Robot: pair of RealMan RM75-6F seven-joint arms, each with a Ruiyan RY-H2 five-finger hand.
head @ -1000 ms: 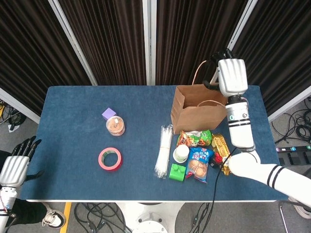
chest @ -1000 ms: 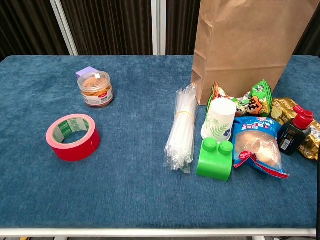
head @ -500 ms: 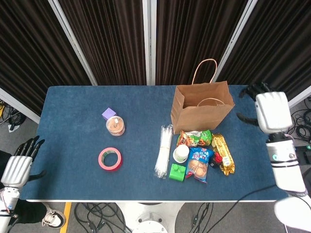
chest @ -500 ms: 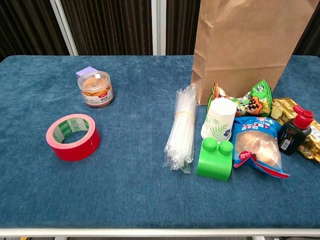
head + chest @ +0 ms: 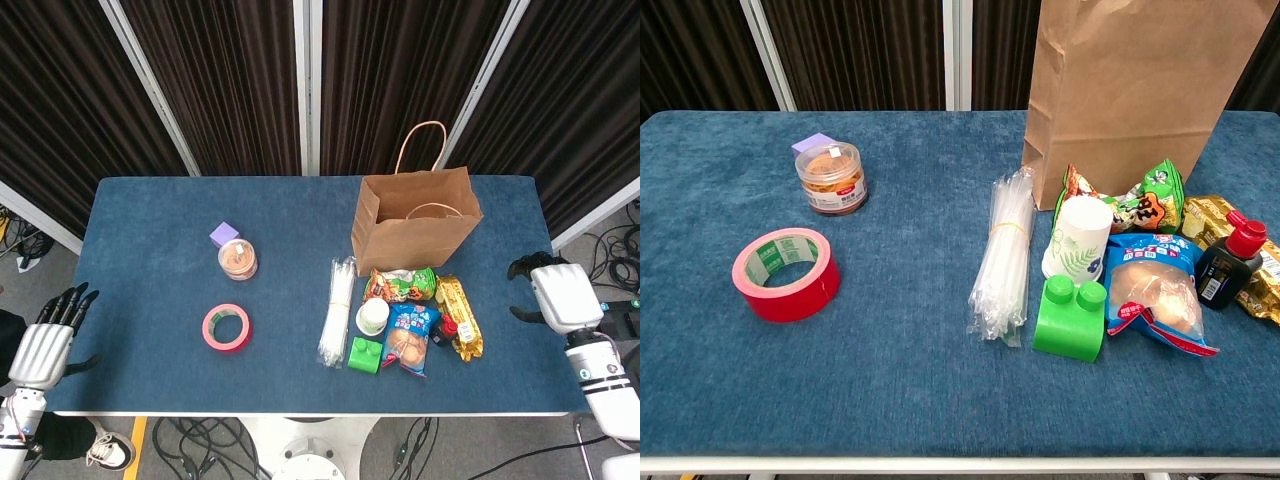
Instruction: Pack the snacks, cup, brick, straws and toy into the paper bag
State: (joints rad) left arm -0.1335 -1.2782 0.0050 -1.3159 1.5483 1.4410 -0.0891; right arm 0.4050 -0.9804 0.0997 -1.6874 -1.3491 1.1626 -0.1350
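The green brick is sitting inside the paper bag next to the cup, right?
Not quite. The green brick sits on the blue table, outside the paper bag, which stands behind it. It is next to the cup, just in front of it. The chest view shows this most clearly.

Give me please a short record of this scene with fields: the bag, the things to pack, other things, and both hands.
bag: paper bag upright at the table's back, right of centre, nothing visibly packed
to pack, in front of bag: bundle of straws, paper cup, green brick, green snack bag, blue snack bag, gold snack pack, small dark bottle with red cap
other things: red tape roll, snack jar, purple cube
left hand: off table's left edge, holds nothing
right hand: off table's right edge, holds nothing
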